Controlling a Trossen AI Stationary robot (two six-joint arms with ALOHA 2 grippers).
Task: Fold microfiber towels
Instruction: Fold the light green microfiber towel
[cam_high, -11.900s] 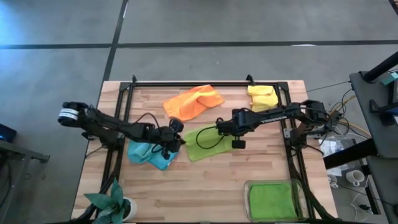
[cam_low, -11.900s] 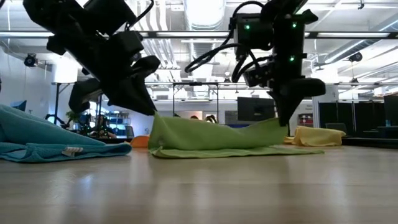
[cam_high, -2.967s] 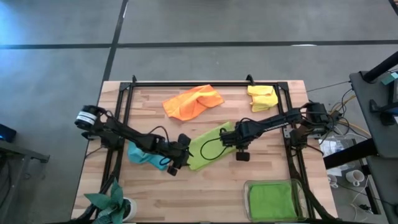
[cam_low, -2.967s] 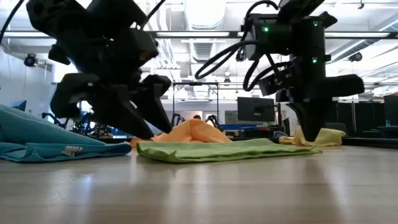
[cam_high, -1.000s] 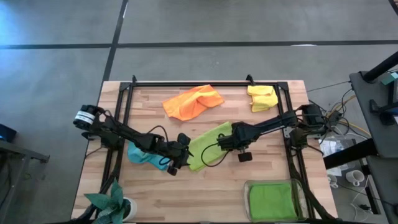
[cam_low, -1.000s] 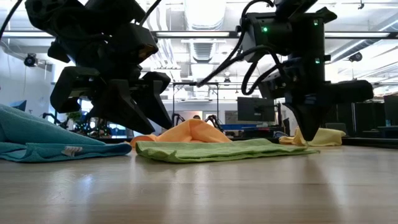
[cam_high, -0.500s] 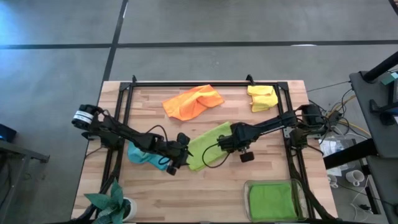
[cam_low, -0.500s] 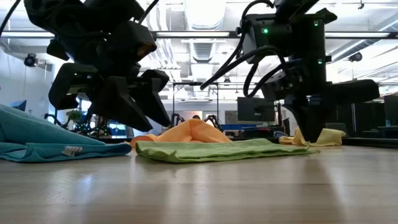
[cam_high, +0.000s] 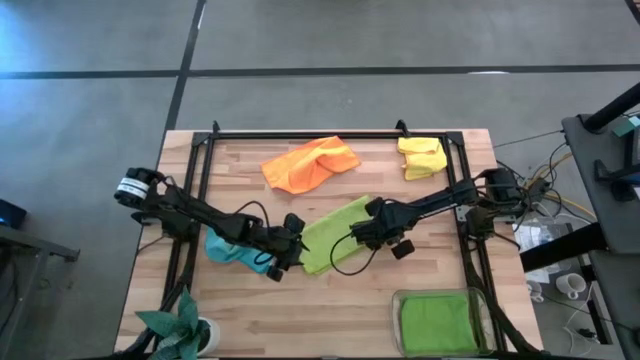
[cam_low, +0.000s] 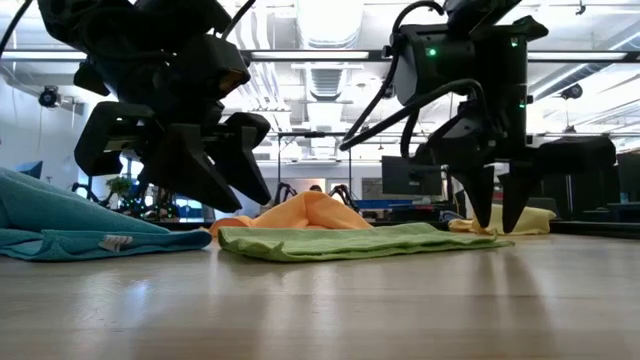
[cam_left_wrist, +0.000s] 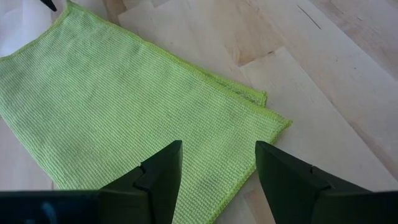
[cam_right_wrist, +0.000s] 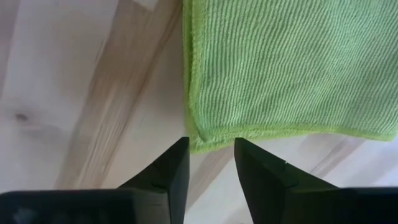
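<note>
A yellow-green microfiber towel (cam_high: 335, 235) lies folded flat on the wooden table's middle, also in the low view (cam_low: 360, 242). My left gripper (cam_high: 292, 248) hangs open a little above its near left end (cam_left_wrist: 217, 155), touching nothing. My right gripper (cam_high: 372, 233) points steeply down, open, at the towel's right end (cam_low: 497, 222). Its fingertips stand on either side of a folded corner (cam_right_wrist: 200, 138) without holding it. An orange towel (cam_high: 310, 163), a yellow towel (cam_high: 422, 157) and a light blue towel (cam_high: 230, 250) lie crumpled around.
A clear tray (cam_high: 400, 300) holding a folded green towel (cam_high: 435, 322) stands at the near right. A small plant (cam_high: 180, 325) is at the near left corner. Black frame rails (cam_high: 300, 133) run along the table's far, left and right sides.
My right gripper has opened from shut at the yellow-green towel's right end and rolled about its own axis, shifting a little and coming down. The towel lies flat now.
</note>
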